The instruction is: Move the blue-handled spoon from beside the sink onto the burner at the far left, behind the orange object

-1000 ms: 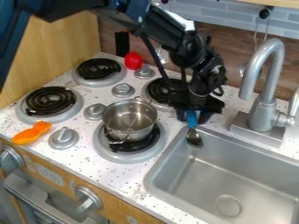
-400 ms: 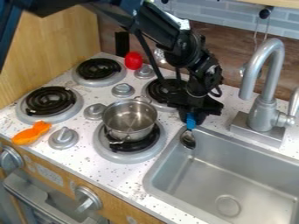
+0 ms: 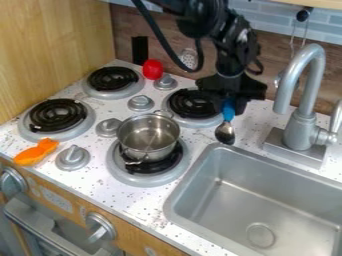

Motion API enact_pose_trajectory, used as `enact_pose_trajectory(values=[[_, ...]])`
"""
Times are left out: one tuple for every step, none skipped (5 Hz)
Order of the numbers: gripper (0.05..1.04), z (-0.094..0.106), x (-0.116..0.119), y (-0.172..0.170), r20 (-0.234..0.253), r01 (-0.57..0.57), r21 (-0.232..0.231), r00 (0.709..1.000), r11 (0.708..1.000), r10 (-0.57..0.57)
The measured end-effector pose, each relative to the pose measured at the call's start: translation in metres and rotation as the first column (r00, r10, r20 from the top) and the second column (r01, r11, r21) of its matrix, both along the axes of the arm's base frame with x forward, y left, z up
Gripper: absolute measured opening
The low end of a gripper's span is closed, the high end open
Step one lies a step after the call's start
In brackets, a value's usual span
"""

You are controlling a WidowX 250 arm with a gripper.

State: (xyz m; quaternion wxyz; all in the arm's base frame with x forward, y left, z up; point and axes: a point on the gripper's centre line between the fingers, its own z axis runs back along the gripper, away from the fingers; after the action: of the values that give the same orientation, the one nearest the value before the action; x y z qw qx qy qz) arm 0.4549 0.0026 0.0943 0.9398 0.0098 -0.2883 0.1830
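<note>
Camera view: black gripper (image 3: 230, 109) at upper centre-right, pointing down, clamped on the blue handle of a metal spoon (image 3: 225, 133). Spoon hangs bowl-down by the rear left corner of the sink (image 3: 267, 207); contact between bowl and counter (image 3: 244, 132) cannot be told.

Counts: spoon, 1; pot, 1; coil burners, 4; grey knobs on the stovetop, 4; larger knobs on the front panel, 2; sink, 1; faucet, 1.

Pot (image 3: 148, 136): metal, upright on the front right burner (image 3: 177, 159), inside visible. Other burners: rear right burner (image 3: 190, 105), just beside the gripper in the view and partly behind it; rear left burner (image 3: 113, 79); front left burner (image 3: 58, 115).

Surroundings: red rounded object (image 3: 153, 69) beside the rearmost stovetop knob (image 3: 165, 82). Orange object (image 3: 36, 152) near the front left edge of the counter. Faucet (image 3: 305, 117) stands behind the sink, to the right of the spoon, its spout arching up. Nearest obstacles about the spoon: faucet on the right, pot on the left, both apart from it.
</note>
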Motion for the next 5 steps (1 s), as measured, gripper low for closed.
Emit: enact_pose_trajectory(values=[[0.425, 0.027, -0.017, -0.003, 0.028, -0.008, -0.034, 1.000, 0.999, 0.009], [0.425, 0.047, -0.037, 0.008, 0.028, -0.034, -0.055, 0.999, 0.998, 0.035], [0.425, 0.057, -0.063, 0.063, -0.017, -0.146, -0.034, 0.989, 0.989, 0.145], [0.425, 0.063, -0.082, 0.111, -0.037, -0.228, 0.020, 0.973, 0.973, 0.229], [0.425, 0.061, -0.102, 0.155, -0.072, -0.324, 0.076, 0.942, 0.943, 0.329]])
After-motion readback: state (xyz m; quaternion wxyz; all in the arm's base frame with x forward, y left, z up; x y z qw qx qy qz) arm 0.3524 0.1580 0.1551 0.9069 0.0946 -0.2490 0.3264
